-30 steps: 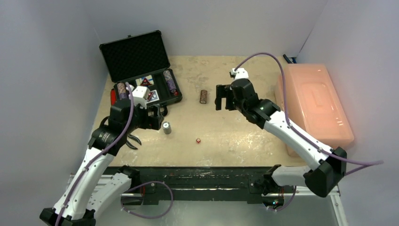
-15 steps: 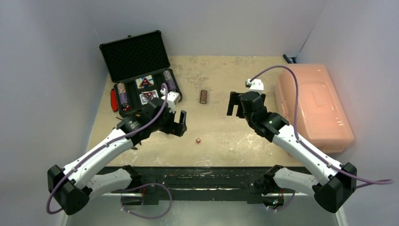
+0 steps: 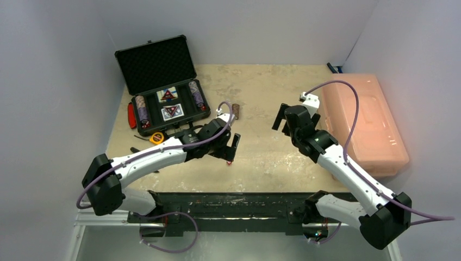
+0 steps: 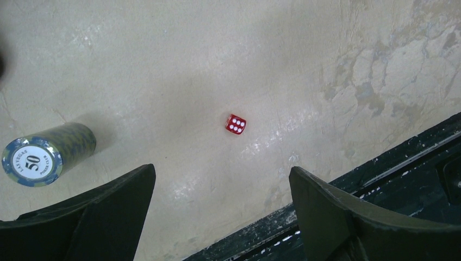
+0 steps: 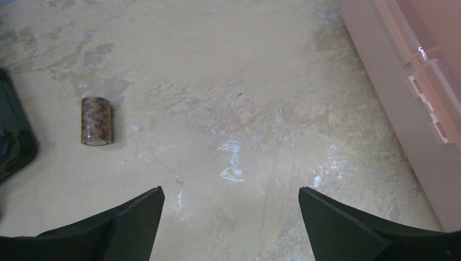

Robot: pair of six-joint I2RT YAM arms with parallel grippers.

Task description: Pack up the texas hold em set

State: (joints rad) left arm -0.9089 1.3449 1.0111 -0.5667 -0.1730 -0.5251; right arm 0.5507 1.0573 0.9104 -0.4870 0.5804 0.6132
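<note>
The black case [image 3: 169,106] lies open at the back left, its lid [image 3: 155,62] upright. In its foam sit two chip stacks [image 3: 194,93] and two card decks [image 3: 172,112]. A brown chip stack [image 3: 235,110] [image 5: 96,120] lies on its side on the table. A red die [image 4: 235,124] [image 3: 229,162] rests near the front edge. My left gripper [image 3: 231,149] [image 4: 223,169] hangs open just above the die, touching nothing. A blue "50" chip stack [image 4: 41,157] lies left of it. My right gripper [image 3: 282,117] [image 5: 231,190] hovers open and empty over bare table.
A translucent pink bin [image 3: 361,119] [image 5: 418,103] fills the right side. A yellow tape measure [image 3: 157,137] and black-handled pliers [image 3: 136,151] lie in front of the case. A red object [image 3: 130,115] sits at the case's left side. The table's front rail [image 4: 380,179] is close in front of the die.
My left arm has swung right from beside the case to over the red die, still open. My right arm has drawn back to the right, away from the brown chip stack.
</note>
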